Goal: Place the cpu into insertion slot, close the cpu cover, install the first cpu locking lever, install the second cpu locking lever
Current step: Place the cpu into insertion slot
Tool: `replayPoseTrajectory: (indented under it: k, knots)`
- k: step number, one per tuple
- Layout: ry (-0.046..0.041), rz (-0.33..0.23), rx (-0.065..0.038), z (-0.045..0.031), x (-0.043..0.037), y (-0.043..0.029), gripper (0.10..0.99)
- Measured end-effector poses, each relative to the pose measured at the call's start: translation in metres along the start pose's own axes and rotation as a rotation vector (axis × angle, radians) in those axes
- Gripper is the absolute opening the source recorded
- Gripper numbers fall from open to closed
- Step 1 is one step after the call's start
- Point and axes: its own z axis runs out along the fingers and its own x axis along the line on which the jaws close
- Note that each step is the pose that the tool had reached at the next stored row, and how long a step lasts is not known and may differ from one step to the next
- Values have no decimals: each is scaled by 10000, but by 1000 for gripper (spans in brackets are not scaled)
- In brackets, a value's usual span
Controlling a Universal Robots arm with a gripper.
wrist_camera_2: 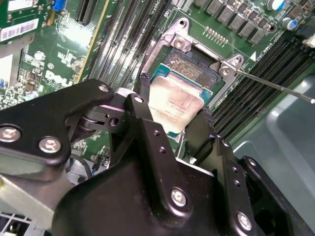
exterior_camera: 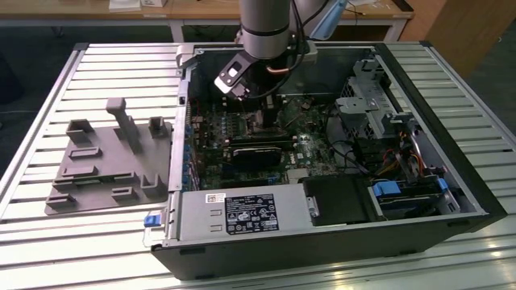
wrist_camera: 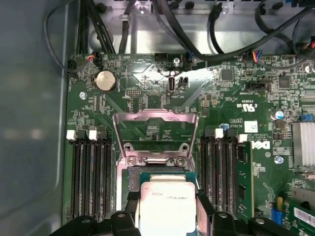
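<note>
Hand [wrist_camera_2: 175, 98] is clamped on the cpu [wrist_camera_2: 173, 109], a small flat square chip with a pale silver-grey metal lid on a green base. My black fingers [wrist_camera_2: 143, 88] pinch two opposite edges and are spread just chip-wide. As far as I can see they touch nothing else. The chip hangs over the insertion slot [wrist_camera_2: 193, 63], the square dark socket with a silvery metal rim. It sits in the green circuit board [wrist_camera: 231, 98] between two banks of long black memory slots [wrist_camera: 91, 172]. The chip covers only the part of the socket nearest my fingers and the socket floor shows beyond it, so I judge it not seated yet. The cpu cover [wrist_camera: 155, 114], a thin silvery metal frame with a big square window, is swung open away from the socket. One thin steel locking lever [wrist_camera_2: 275, 87] sticks out free to the side. Handling: the chip should be light and rigid, and its smooth sides could slip under a weak pinch. The underside pads and socket pins are likely fragile, so hold by the edges only, keep it level and put no side load on it. In the exterior view the arm reaches down into an open black computer case [exterior_camera: 339, 248] lying on the slatted metal counter [exterior_camera: 48, 241].
</note>
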Motion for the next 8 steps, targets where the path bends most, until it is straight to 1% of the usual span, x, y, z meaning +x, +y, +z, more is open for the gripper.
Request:
replayPoseTrajectory:
  k: [8]
  knots:
    - [0,6,0,78,39,-18,537]
